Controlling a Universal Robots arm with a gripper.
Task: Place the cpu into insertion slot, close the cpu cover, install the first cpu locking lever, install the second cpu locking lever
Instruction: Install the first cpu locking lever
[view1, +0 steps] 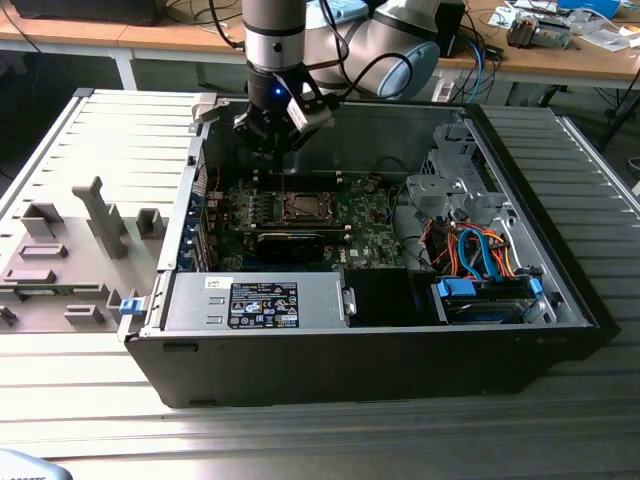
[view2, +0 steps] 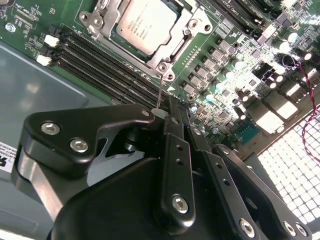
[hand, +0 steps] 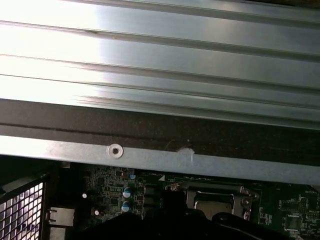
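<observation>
**Cpu socket area with the tool above an open computer case**

Exterior view: open computer case (view1: 350, 370) lying on a ribbed metal worktop (view1: 300, 440), green circuit board (view1: 370, 235) flat on its floor. Insertion slot (view1: 303, 207) near the middle of the board, slightly toward the exterior view's left. Tool (view1: 272, 135) hanging from the arm just beyond the slot, over the far part of the board, close to the case's far wall.

Second wrist view: cpu (view2: 147, 25) seated in the slot, a small flat square with a silvery-grey metal top and faint dark print, lying level with the board. Cpu cover (view2: 186, 36) down over it, a thin grey metal frame, its square window leaving the chip's top bare, screw heads at its corners. Row of long narrow black memory slots (view2: 110, 65) just beside the socket, between it and the tool.

Thin wire locking lever (view2: 159, 90) running from a corner of the socket toward the tool, its pale end right at the black fingertips. Tool (view2: 172, 111) with its fingers drawn together at the tips, no gap visible between them; not possible to tell whether the lever's end is pinched there or merely touching.

First wrist view: dark socket frame at the board's edge, below the case wall and the ribbed worktop beyond.
</observation>
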